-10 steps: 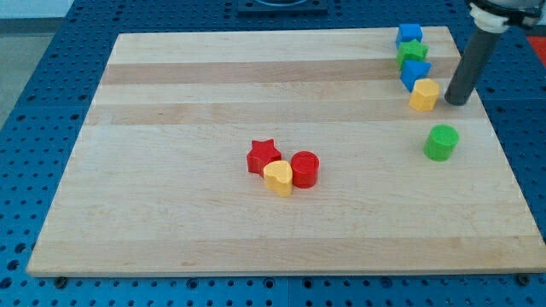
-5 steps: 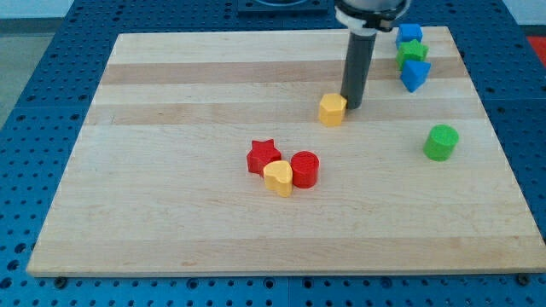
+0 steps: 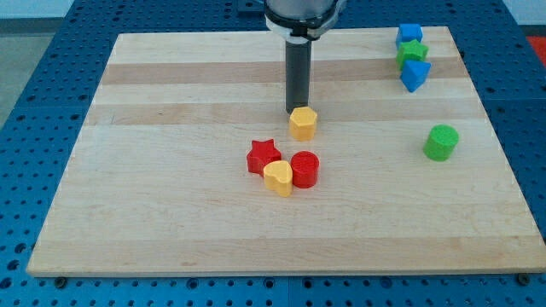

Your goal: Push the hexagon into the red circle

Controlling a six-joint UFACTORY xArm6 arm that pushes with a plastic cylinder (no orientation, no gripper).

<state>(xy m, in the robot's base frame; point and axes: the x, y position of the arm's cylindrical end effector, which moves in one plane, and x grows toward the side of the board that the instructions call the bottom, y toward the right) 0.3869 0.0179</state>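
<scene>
The wooden counter (image 3: 171,213) carries eight coloured blocks. Landmark for all positions: the red circle (image 3: 304,169), which sits a little below the counter's middle.

The yellow hexagon (image 3: 303,124) lies near the red circle, straight toward the view's top from it, with a strip of bare wood between the two; they are apart.

The arm ends in a straight dark rod with no end effector to open or close. My tip (image 3: 295,111) stands on the far side of the yellow hexagon from the red circle, touching or just beside the hexagon's upper-left edge; contact cannot be told for certain.

The yellow heart (image 3: 277,178) touches the red circle on the view's left. The red star (image 3: 264,157) sits further left of the circle, against the heart's upper side.

The green cylinder (image 3: 441,141) lies well apart from the red circle, toward the view's right and slightly higher.

Far up and right of the red circle, near the counter's corner, a blue block (image 3: 409,35), a green block (image 3: 412,53) and a blue triangular block (image 3: 415,74) stand in a close column, top to bottom.
</scene>
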